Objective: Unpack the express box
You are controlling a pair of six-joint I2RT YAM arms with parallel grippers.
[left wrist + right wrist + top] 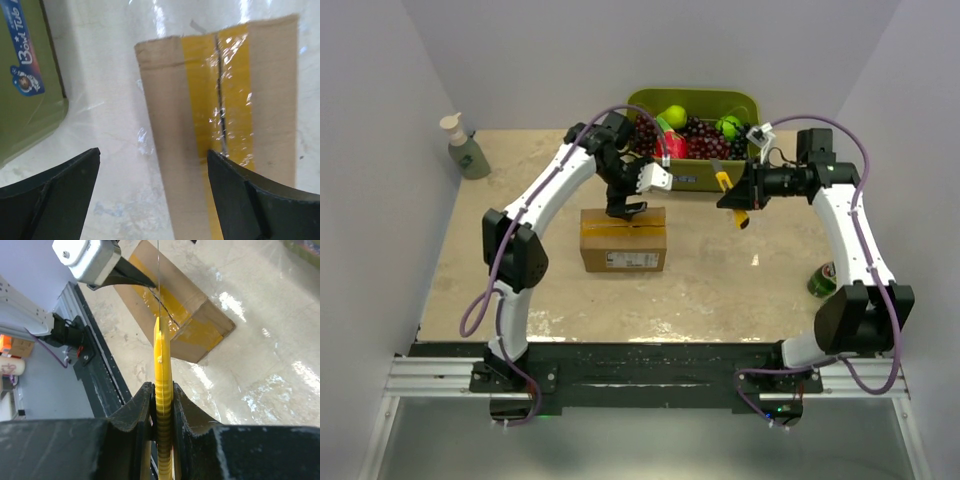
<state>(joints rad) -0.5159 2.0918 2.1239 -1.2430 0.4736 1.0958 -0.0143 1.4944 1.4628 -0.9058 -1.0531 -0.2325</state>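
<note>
The express box is a brown carton lying at the table's middle, with yellow tape along its top seam and a white label on its near side. In the left wrist view the taped top shows a dark slit along the seam. My left gripper is open and empty just above the box's far edge, its jaws straddling that edge. My right gripper is shut on a yellow utility knife, held in the air to the right of the box, apart from it.
A green bin of plastic fruit stands at the back, close behind both grippers; its wall shows in the left wrist view. A soap dispenser stands back left. A green can stands at the right. A black rail runs along the near edge.
</note>
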